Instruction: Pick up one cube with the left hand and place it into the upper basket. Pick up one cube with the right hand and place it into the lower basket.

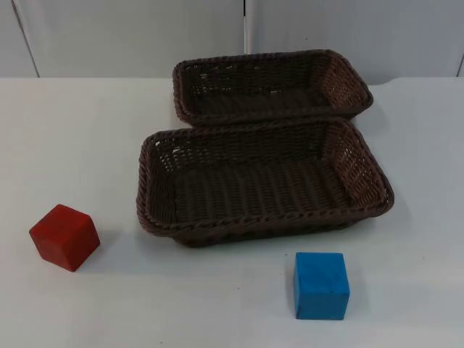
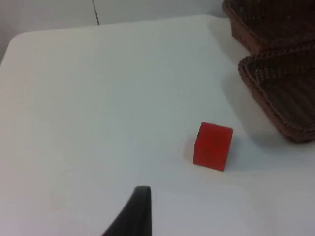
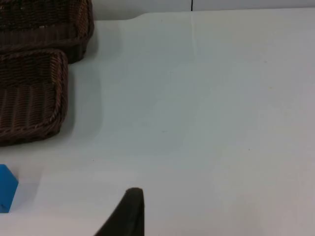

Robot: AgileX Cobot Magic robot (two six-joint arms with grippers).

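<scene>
Two brown woven baskets (image 3: 34,73) and part of a blue cube (image 3: 7,194) are seen on the white table (image 3: 206,113), with one black fingertip (image 3: 129,211) above it.

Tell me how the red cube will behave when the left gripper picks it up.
The red cube looks rigid with flat faces, so it probably won't roll or deform. Its matte faces should grip reasonably well. It sits turned at an angle, so a misaligned pinch might twist it.

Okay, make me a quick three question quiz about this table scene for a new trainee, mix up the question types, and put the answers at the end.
1. True or false: both cubes already lie in baskets.
2. Which cube lies on the left arm's side? A) red B) blue C) green
3. Fill in: the two baskets hold ____ cubes.

Key:
1. False. The red cube and blue cube sit on the table.
2. A.
3. No; upper basket and lower basket are empty.
</scene>
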